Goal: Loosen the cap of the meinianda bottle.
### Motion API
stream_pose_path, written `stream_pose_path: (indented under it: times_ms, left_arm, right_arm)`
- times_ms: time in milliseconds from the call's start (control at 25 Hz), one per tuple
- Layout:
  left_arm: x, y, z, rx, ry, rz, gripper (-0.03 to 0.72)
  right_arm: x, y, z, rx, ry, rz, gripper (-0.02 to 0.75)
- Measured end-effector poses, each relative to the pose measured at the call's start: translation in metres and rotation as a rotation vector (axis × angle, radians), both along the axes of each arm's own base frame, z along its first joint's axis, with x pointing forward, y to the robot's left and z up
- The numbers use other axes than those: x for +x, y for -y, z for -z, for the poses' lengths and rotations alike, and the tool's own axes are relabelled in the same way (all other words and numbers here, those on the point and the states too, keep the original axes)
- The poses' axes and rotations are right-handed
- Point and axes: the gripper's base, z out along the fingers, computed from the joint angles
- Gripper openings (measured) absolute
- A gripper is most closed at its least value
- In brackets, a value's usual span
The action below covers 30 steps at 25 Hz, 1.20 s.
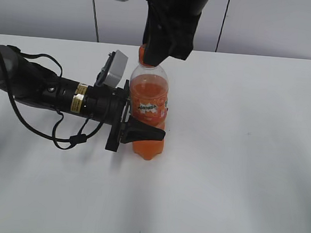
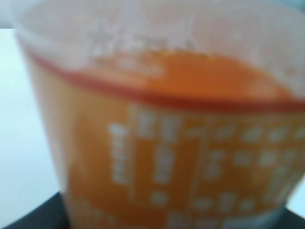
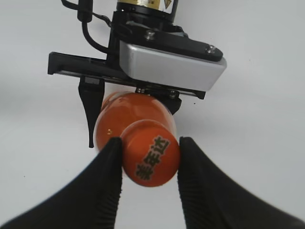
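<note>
The meinianda bottle [image 1: 148, 102] stands upright on the white table, part full of orange drink, and its blurred label fills the left wrist view [image 2: 167, 143]. My left gripper [image 1: 144, 124] reaches in level from the left and is shut on the bottle's lower body, with one black finger [image 1: 144, 130] across the front. My right gripper [image 1: 149, 55] comes down from above. In the right wrist view the orange cap [image 3: 151, 153], with dark lettering on top, sits between the two black ribbed fingertips [image 3: 112, 152], which press on its sides. The right gripper [image 3: 150, 141] is shut on the cap.
The left arm [image 1: 45, 90] with its looping cable lies low across the table's left side. Its silver wrist camera [image 1: 113, 71] sits just left of the bottle's shoulder. A white tabletop [image 1: 238, 154] stretches to the right and front; a grey wall stands behind.
</note>
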Motion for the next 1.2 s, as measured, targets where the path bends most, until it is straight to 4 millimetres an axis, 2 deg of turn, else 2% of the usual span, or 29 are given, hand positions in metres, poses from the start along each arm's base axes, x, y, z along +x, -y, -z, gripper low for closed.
stream_pose_path:
  times_ms: [520, 1200]
  left_arm:
    - [-0.0004, 0.0000, -0.0001, -0.002, 0.004, 0.006, 0.413]
    - [-0.0005, 0.0000, -0.0001, -0.001, 0.003, 0.006, 0.413]
  right_arm:
    - [-0.0010, -0.0005, -0.0007, -0.034, 0.101, -0.268, 0.271]
    - [-0.0010, -0.0004, -0.0007, -0.022, 0.076, -0.218, 0.286]
